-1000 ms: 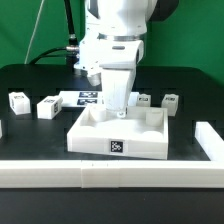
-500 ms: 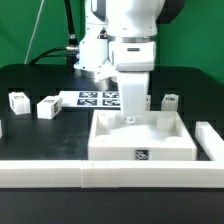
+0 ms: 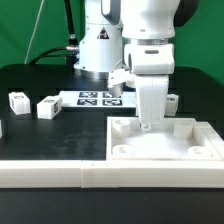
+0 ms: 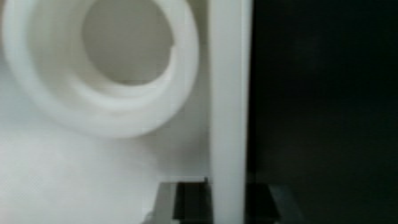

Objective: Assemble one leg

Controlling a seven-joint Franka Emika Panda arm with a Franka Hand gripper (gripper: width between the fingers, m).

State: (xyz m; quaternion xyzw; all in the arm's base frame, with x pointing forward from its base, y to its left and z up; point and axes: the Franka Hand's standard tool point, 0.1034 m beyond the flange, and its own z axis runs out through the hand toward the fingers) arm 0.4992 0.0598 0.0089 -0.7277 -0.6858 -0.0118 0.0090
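Exterior view: the gripper (image 3: pixel 147 124) points straight down over the tray (image 3: pixel 160 158), its fingers closed on the tray's rear wall. The tray lies at 4 o'clock in the frame, close behind the front rail (image 3: pixel 50 173). One leg (image 3: pixel 47 107) rests on the table (image 3: pixel 30 135) at 9 o'clock from the gripper, well apart from it. A second leg (image 3: pixel 18 100) lies just beyond. Wrist view: the thin wall passes between the fingers (image 4: pixel 189 205), beside a round socket (image 4: pixel 125 95).

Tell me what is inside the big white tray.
Only round sockets at the corners of the tray show; nothing loose lies in it. The gripper, clamped on the far wall, hides a small patch of floor around its fingers.
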